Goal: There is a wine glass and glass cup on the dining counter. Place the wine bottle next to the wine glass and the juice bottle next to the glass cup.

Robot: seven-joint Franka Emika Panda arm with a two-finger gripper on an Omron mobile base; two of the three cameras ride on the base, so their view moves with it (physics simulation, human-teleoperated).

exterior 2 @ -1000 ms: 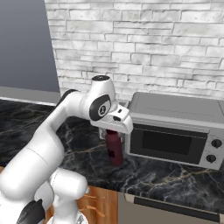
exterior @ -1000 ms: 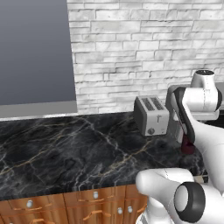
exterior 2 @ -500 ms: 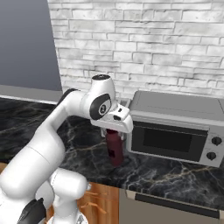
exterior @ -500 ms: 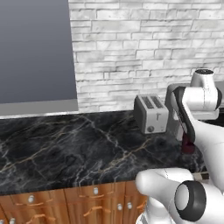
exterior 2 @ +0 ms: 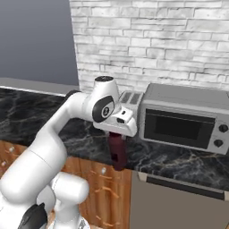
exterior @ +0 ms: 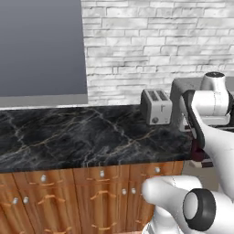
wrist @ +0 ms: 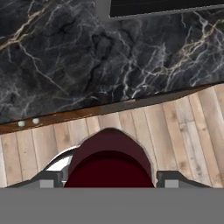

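Nothing moved but the base view; fingers (exterior 2: 119, 142) stayed clamped on the juice bottle (exterior 2: 118, 154), hanging past the counter (exterior 2: 179, 161) edge beside the microwave (exterior 2: 185, 118)—it could slip.

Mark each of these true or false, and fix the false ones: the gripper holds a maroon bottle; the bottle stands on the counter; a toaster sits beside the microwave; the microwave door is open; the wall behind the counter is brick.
1. The gripper holds a maroon bottle. True: it is shut on the juice bottle.
2. The bottle stands on the counter. False: it hangs in the air past the front edge of the black marble counter, over the wood floor.
3. A toaster sits beside the microwave. True: the toaster stands just left of the microwave.
4. The microwave door is open. False: it is closed.
5. The wall behind the counter is brick. True: a whitish brick wall.
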